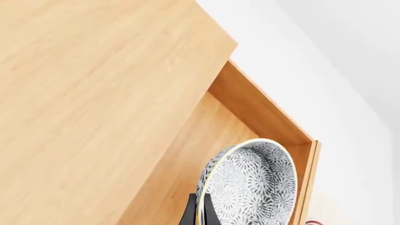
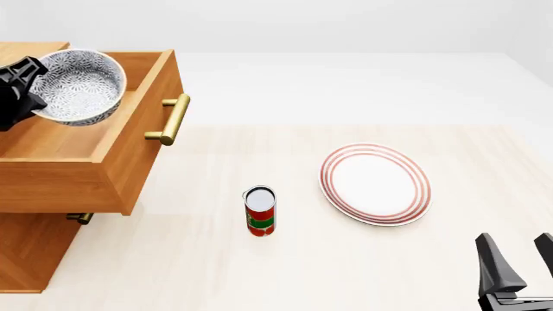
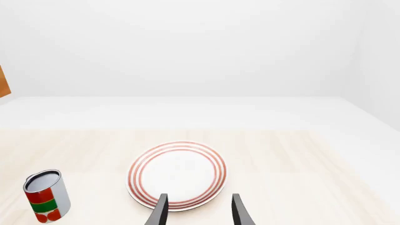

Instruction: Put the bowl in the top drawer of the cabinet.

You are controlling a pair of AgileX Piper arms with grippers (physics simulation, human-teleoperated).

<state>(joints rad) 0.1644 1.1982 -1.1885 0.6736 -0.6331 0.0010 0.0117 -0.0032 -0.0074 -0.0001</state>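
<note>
- Front view: left hand (image 2: 35,87) grips the tilted bowl (image 2: 79,87) by its rim, above the pulled-out top drawer (image 2: 129,146).
- Right hand (image 2: 521,259) hangs spread and empty near the plate (image 2: 375,183).

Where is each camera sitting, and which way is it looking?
Front view: above and behind the arms, looking forward and down at the cabinet, bowl, plate and can; both grippers show.
Left wrist view: behind the left gripper, looking into the open top drawer; its fingers pinch the bowl's rim.
Right wrist view: behind the right gripper, facing the plate; its open fingers show.
Front and right wrist views share the plate and can.
</note>
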